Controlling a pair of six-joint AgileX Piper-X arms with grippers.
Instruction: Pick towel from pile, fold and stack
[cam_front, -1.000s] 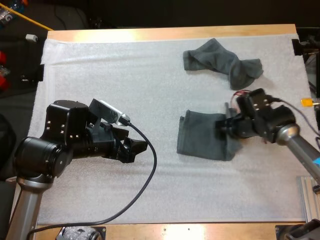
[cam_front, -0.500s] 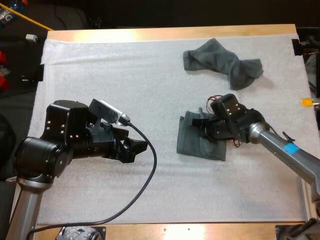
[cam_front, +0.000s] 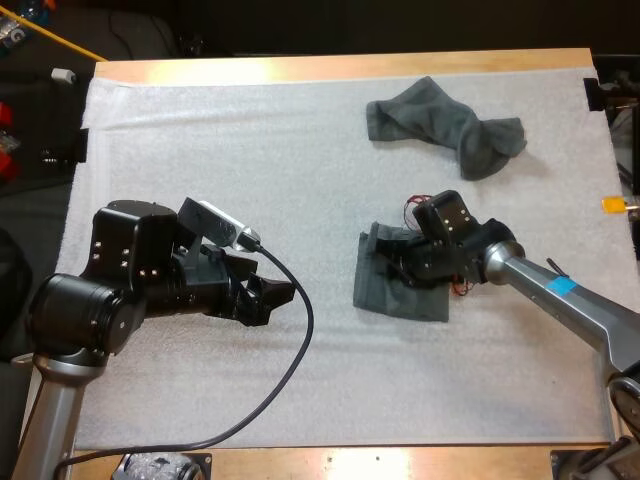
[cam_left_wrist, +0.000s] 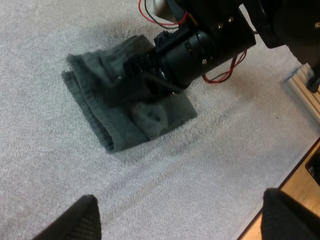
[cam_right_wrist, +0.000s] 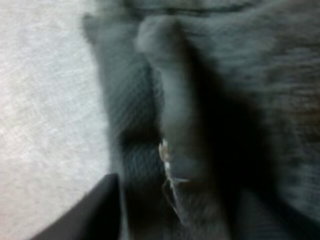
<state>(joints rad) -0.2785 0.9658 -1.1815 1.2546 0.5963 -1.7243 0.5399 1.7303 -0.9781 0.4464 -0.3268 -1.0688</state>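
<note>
High view had the right gripper (cam_front: 397, 262) pinching a layer of the folded towel (cam_front: 385, 296), best laid edge-flush before release; the left gripper (cam_front: 279, 295) waited, fingers spread.

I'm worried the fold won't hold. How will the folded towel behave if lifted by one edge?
Probably floppy: the folded towel bunches and wrinkles where the right gripper sits on it. Lifted by one edge, it would likely droop and unfold. Pushed, it may ruck up on the textured mat.
</note>
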